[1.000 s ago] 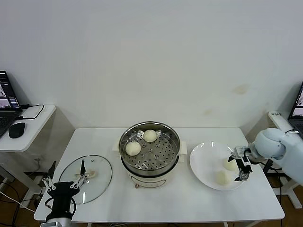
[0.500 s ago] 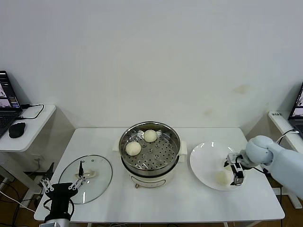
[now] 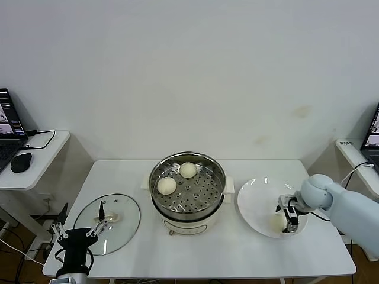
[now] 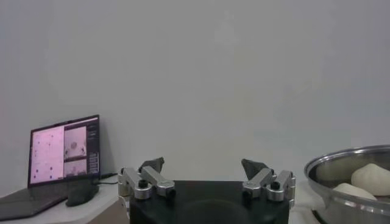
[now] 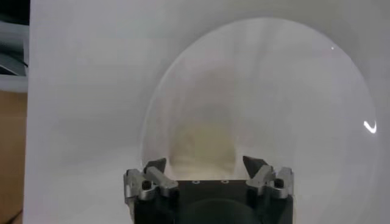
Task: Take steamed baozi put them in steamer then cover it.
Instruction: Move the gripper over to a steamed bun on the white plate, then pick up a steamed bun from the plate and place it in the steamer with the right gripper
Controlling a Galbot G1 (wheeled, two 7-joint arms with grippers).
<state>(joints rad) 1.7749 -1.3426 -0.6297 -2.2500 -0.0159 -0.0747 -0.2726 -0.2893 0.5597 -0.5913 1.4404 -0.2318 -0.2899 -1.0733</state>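
Observation:
Two cream-white baozi (image 3: 166, 185) (image 3: 188, 170) lie in the steel steamer (image 3: 204, 192) on its cream pot at the table's middle. My right gripper (image 3: 288, 217) is low over the white plate (image 3: 254, 201), open, its fingers on either side of a baozi (image 5: 204, 143) that shows between them in the right wrist view (image 5: 204, 164). In the head view that baozi (image 3: 275, 221) is only partly seen, and the other plate baozi is hidden. The glass cover (image 3: 121, 222) lies flat at the front left. My left gripper (image 3: 76, 233) is parked open beside it.
A side table with a laptop (image 3: 7, 133) and mouse (image 3: 21, 162) stands at the far left. The left wrist view shows its open gripper (image 4: 204, 165), the laptop (image 4: 64, 149) and the steamer rim (image 4: 341, 167). A second laptop edge (image 3: 373, 133) is at the far right.
My right gripper has moved left and down over the plate, from beside the far baozi to around the near one. The left arm has hardly moved.

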